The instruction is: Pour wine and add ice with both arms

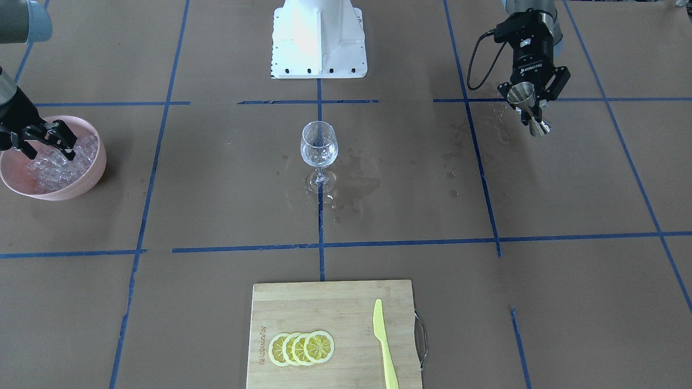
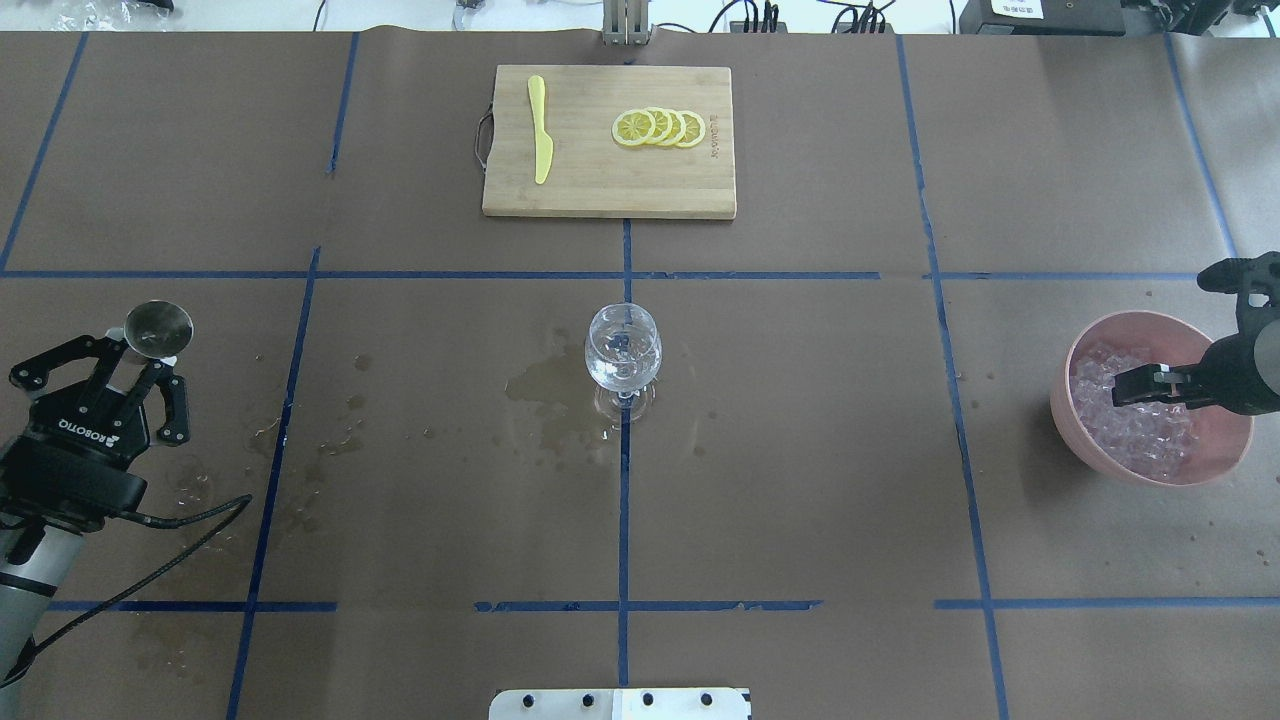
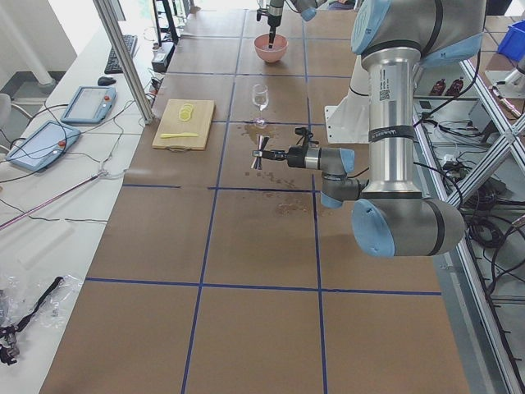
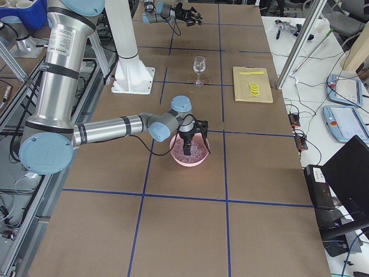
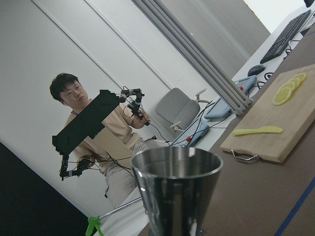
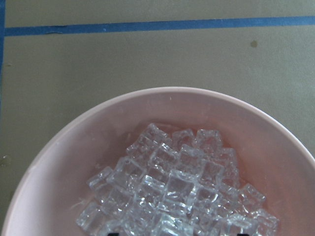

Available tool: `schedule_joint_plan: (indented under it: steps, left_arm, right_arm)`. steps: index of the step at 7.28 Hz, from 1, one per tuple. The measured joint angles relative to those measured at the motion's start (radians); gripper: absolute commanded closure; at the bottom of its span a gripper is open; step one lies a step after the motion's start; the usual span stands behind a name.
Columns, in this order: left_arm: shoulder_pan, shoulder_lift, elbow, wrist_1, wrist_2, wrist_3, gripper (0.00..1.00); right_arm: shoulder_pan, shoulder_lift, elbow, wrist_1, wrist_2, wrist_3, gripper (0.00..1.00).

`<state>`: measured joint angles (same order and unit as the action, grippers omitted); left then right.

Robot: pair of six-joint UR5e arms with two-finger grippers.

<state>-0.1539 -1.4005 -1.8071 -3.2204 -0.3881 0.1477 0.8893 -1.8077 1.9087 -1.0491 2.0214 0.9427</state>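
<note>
A stemmed wine glass [image 1: 319, 146] [image 2: 622, 348] stands upright at the table's centre, and a little clear wine [image 1: 319, 156] seems to lie low in its bowl. My left gripper [image 1: 532, 114] [image 2: 140, 362] hovers far to the glass's side, shut on a steel jigger [image 1: 525, 100] [image 2: 158, 328] [image 5: 177, 191]. Over the pink bowl [image 1: 97, 167] [image 2: 1075, 345] [image 6: 74, 128], my right gripper [image 1: 48, 150] [image 2: 1130, 388] hangs open, pointing down at the heap of ice [image 1: 62, 165] [image 2: 1140, 430] [image 6: 172, 191]. Its fingertips only just show at the right wrist view's bottom edge.
Wet patches [image 2: 540, 385] darken the brown paper around the glass and near my left gripper. A wooden cutting board [image 1: 324, 302] [image 2: 590, 190] carries lemon slices [image 2: 660, 127] and a yellow knife [image 2: 540, 140]. The white base [image 1: 319, 43] stands behind the glass. A seated person [image 5: 93, 142] shows beyond the table.
</note>
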Motion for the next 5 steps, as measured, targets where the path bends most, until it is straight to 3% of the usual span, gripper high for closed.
schedule_joint_plan:
  steps: [2, 5]
  left_arm:
    - [0.0, 0.003, 0.0, 0.0, 0.0, 0.0, 1.0]
    - [0.0, 0.004, 0.001, -0.001, 0.0, 0.0, 1.0]
  right_arm:
    - [-0.001, 0.0, -0.002, -0.001, 0.004, -0.002, 0.96]
    - [0.002, -0.001, 0.002, -0.001, 0.005, -0.011, 1.0]
